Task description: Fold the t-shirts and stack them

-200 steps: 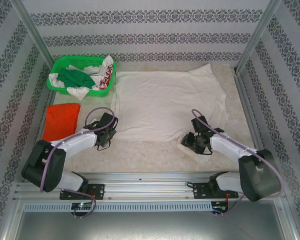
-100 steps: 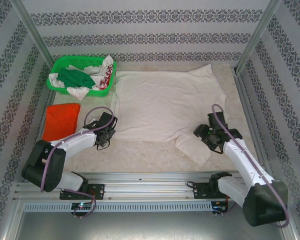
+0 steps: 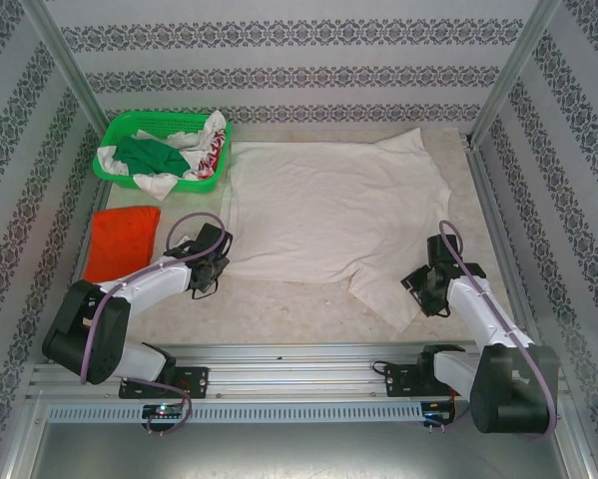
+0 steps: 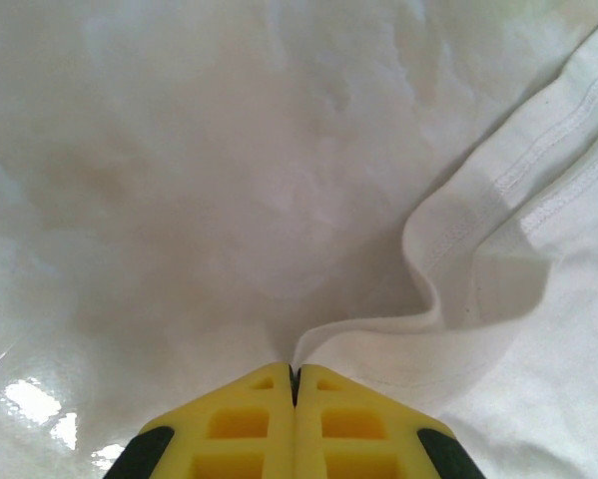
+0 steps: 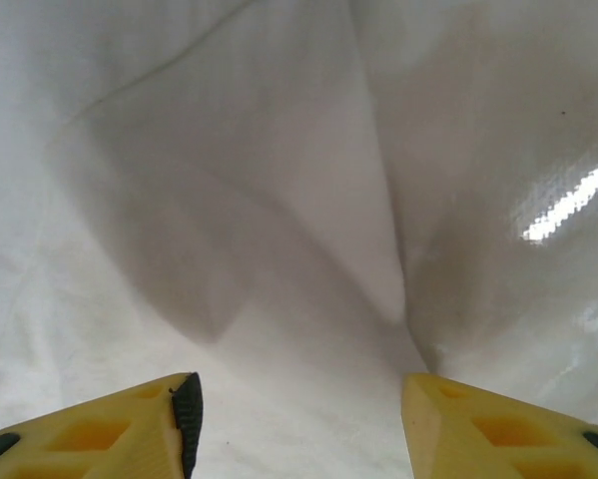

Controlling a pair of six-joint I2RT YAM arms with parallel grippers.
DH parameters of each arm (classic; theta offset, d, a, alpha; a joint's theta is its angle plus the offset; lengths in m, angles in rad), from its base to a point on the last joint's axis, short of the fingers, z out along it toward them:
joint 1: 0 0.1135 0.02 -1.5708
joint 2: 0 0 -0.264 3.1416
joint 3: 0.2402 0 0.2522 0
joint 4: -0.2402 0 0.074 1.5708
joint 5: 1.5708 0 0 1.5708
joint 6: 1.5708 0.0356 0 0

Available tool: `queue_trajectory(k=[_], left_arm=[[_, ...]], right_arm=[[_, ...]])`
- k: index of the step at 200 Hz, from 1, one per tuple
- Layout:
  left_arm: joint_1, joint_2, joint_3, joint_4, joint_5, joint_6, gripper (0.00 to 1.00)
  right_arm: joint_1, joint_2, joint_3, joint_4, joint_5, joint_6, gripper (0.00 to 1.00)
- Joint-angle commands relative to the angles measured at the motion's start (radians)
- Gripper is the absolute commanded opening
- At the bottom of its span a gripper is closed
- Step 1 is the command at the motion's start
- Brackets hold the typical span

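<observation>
A large cream-white t-shirt (image 3: 328,210) lies spread flat across the middle of the table, with one sleeve (image 3: 390,297) stretched toward the near right. At the shirt's near-left corner my left gripper (image 3: 217,277) is shut. In the left wrist view its yellow tips (image 4: 295,369) pinch a raised fold of the white hem (image 4: 448,249). My right gripper (image 3: 420,288) hovers at the sleeve's right edge, jaws open. White cloth (image 5: 308,329) lies below and between its fingers (image 5: 299,384), with nothing gripped. An orange-red t-shirt (image 3: 122,241) lies folded at the left.
A green mesh basket (image 3: 119,125) holding green and white clothes stands at the back left, next to the shirt's far-left corner. Metal frame posts and patterned walls close in the table on three sides. Bare tabletop (image 3: 279,314) runs along the near edge.
My right gripper drew the bunched sleeve out toward the near right, let it go and moved further right. The sleeve now lies flat. The left gripper has stayed shut in place.
</observation>
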Motion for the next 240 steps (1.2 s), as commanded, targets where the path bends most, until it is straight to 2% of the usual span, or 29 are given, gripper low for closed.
queue_trajectory(k=[1,46,82,92,113,127,152,197,219,240], left_arm=[[0.011,-0.015,-0.006,-0.024,-0.026,0.019,0.00],[0.013,-0.029,-0.013,-0.028,-0.031,0.017,0.00],[0.013,-0.035,-0.021,-0.028,-0.033,0.014,0.00],[0.013,-0.037,-0.023,-0.030,-0.036,0.013,0.00],[0.014,-0.047,-0.026,-0.028,-0.040,0.012,0.00],[0.013,-0.057,-0.033,-0.025,-0.041,0.020,0.00],[0.013,-0.110,-0.056,-0.040,-0.058,0.012,0.00],[0.016,-0.158,-0.018,-0.100,-0.079,0.027,0.00],[0.016,-0.168,0.019,-0.117,-0.078,0.038,0.00],[0.017,-0.166,0.068,-0.136,-0.089,0.063,0.00]], right_arm=[[-0.008,0.035,-0.004,0.011,0.012,0.020,0.54],[-0.014,0.126,0.003,0.040,-0.006,0.031,0.49],[-0.030,0.176,-0.001,0.055,0.001,0.047,0.40],[-0.035,0.190,-0.003,0.059,-0.002,0.047,0.34],[-0.051,0.207,-0.006,0.062,-0.009,0.032,0.11],[-0.058,0.180,-0.001,0.041,0.019,0.017,0.00],[-0.058,0.031,-0.004,-0.019,0.090,-0.001,0.00],[-0.038,-0.286,-0.032,-0.063,0.101,0.032,0.00],[-0.018,-0.363,0.000,-0.080,0.152,0.062,0.00],[-0.003,-0.368,0.047,-0.054,0.172,0.068,0.00]])
